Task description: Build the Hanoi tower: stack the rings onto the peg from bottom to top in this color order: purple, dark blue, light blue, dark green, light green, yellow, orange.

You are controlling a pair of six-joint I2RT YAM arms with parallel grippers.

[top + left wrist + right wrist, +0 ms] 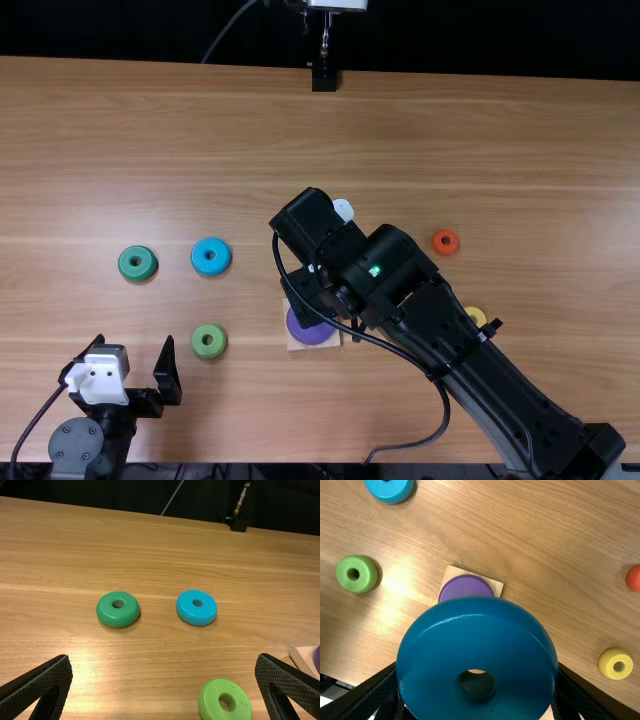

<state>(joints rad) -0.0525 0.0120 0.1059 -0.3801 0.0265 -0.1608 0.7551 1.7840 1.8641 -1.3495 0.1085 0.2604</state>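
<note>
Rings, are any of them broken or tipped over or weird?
No, nothing looks odd. The dark green ring, light green ring, light blue ring, yellow ring and orange ring lie flat and whole. The purple ring sits level on its wooden base.

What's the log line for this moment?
Right gripper holds dark blue ring | purple ring on wooden base | left gripper open | on table: light blue, dark green, light green, yellow, orange rings

We see a smooth, wood-grained tabletop (pixel 480 130) with a soft sheen and a base (pixel 450 573) of pale, matt wood. The dark blue ring (pixel 475 635) looks glossy and smooth to us; the left tool (pixel 135 350) has rough, matt fingers (pixel 292 684).
</note>
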